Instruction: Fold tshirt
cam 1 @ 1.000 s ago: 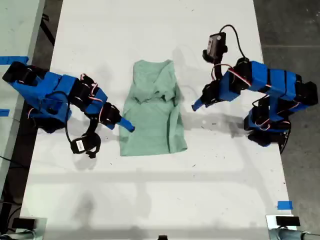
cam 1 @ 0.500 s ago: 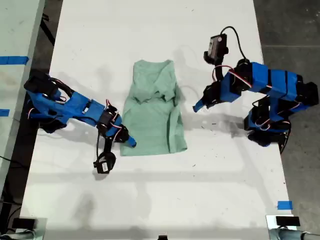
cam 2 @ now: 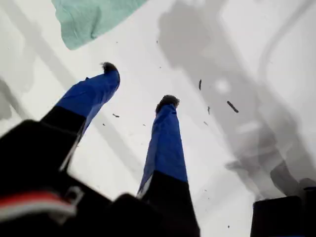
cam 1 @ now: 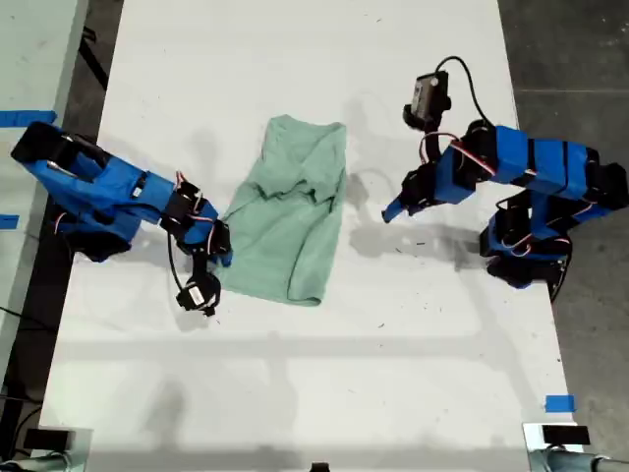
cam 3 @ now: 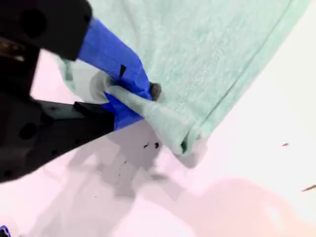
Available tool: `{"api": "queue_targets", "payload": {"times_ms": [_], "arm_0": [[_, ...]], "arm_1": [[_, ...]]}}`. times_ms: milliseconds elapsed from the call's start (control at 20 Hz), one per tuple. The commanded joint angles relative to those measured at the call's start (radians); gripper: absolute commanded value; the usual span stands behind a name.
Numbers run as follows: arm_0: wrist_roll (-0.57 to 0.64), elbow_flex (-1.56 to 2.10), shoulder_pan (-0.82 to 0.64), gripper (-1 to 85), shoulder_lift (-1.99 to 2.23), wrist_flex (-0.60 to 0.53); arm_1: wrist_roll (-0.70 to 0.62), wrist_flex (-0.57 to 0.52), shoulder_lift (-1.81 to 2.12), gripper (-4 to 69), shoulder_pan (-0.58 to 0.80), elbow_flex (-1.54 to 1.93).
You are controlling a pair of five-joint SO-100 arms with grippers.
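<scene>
Second gripper [cam 1: 222,254]: fingers pinching the tshirt [cam 1: 285,221] corner, exterior view's 8 o'clock.
First gripper [cam 2: 138,84]: fingers spread, empty, tshirt well apart toward exterior 9 o'clock.
Tshirt axis: 1-to-7 o'clock.

The table [cam 1: 314,393] lies bare across its whole near third in the exterior view, and its far end beyond the tshirt [cam 1: 285,221] is bare too. My first claw [cam 2: 140,84] hangs over bare table with only that strip between it and the tshirt's edge. My second claw [cam 3: 138,98] and its arm crowd the tshirt's side on the exterior view's left.
</scene>
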Motion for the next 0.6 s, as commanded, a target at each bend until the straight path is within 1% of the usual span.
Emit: {"api": "queue_targets", "payload": {"times_ms": [0,50,200,400,500,550], "arm_0": [[0.023,0.015,-0.044,0.0,0.218,0.135],[0.029,-0.002,-0.055,0.0,0.258,0.189],[0.055,-0.074,-0.074,0.1,0.319,0.278],[0.100,-0.160,-0.060,0.1,0.247,0.285],[0.129,-0.298,-0.041,0.1,0.100,0.295],[0.170,-0.410,-0.041,0.1,-0.029,0.302]], "arm_1": [[-0.003,-0.035,0.049,20.0,-0.008,-0.009],[-0.003,-0.038,0.049,20.1,-0.008,-0.009],[0.000,-0.043,0.052,20.1,-0.015,-0.009],[0.002,-0.043,0.058,20.1,-0.020,-0.006],[0.003,-0.048,0.063,20.1,-0.020,0.003],[0.003,-0.055,0.066,20.1,-0.020,0.009]]}}
